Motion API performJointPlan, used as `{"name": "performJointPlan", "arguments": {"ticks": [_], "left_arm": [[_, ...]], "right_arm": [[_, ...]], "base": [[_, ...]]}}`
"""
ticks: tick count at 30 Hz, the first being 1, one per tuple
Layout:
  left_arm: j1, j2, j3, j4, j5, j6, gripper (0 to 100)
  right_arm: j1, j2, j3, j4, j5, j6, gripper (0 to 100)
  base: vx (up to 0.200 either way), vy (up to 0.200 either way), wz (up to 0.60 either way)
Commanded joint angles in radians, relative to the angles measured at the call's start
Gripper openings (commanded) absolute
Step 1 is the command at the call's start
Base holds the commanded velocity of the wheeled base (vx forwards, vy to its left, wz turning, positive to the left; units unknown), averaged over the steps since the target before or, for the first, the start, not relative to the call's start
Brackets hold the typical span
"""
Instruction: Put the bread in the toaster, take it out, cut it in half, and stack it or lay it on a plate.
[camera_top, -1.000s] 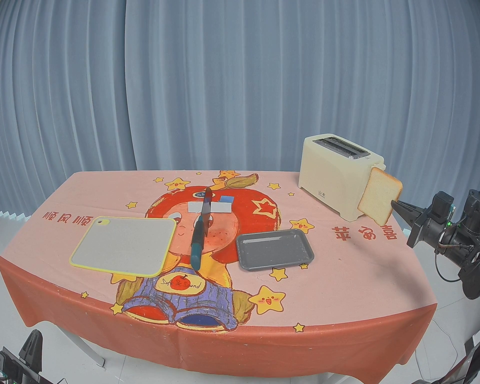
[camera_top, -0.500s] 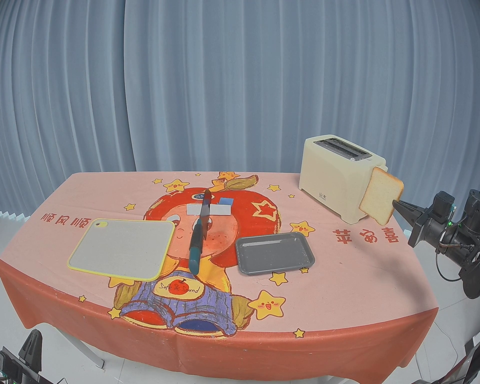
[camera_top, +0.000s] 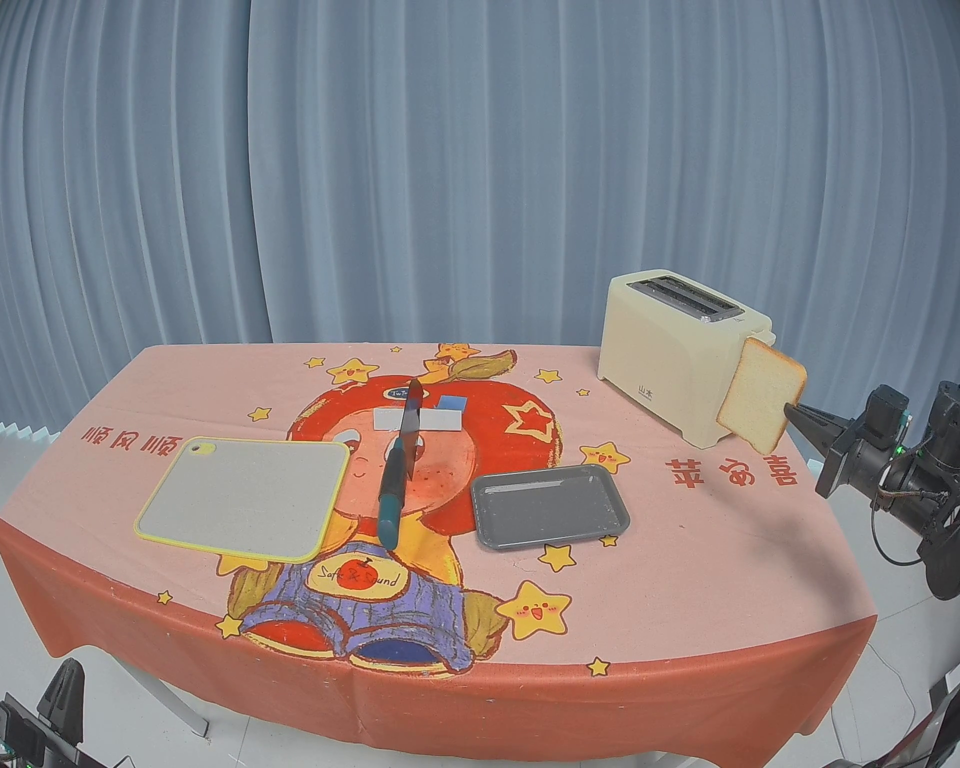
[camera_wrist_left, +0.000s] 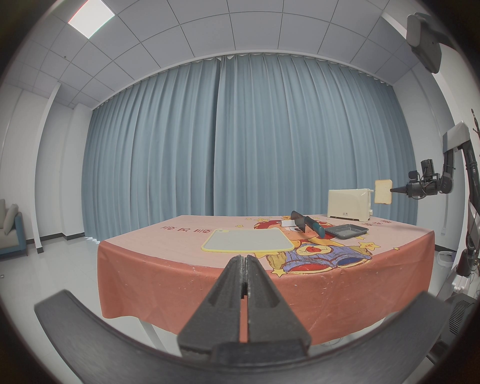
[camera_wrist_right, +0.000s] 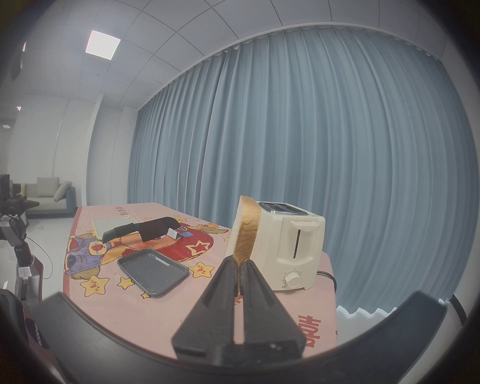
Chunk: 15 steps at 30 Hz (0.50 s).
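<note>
Right claw (camera_wrist_right: 239, 267) is clamped on the bread slice's (camera_wrist_right: 246, 227) right side edge, holding it upright just beside the toaster (camera_wrist_right: 285, 240). Left claw (camera_wrist_left: 245, 265) is pressed together, well short of the tabletop (camera_wrist_left: 150, 250).

Illumination is bright, even and diffuse, supplied by recessed ceiling panels (camera_wrist_right: 102, 45). Shadows on the worktop (camera_top: 700, 580) are soft and faint. Strong barrel distortion bows the curtain (camera_top: 480, 170); wrist views darken at corners.

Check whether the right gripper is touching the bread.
Touching. In the right wrist view the right gripper is shut on the near side edge of the bread, holding it upright off the table beside the toaster.
</note>
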Motion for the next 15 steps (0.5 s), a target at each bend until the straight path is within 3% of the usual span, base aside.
{"name": "performJointPlan", "arguments": {"ticks": [1, 15], "left_arm": [[0.000, -0.001, 0.018, 0.000, 0.000, 0.000, 0], [0.000, -0.001, 0.018, 0.001, 0.000, 0.000, 0]], "right_arm": [[-0.006, -0.002, 0.004, 0.000, 0.002, 0.000, 0], [0.002, -0.043, -0.021, -0.003, 0.009, -0.001, 0]], "base": [[0.000, 0.000, 0.00], [0.000, 0.000, 0.00]]}}
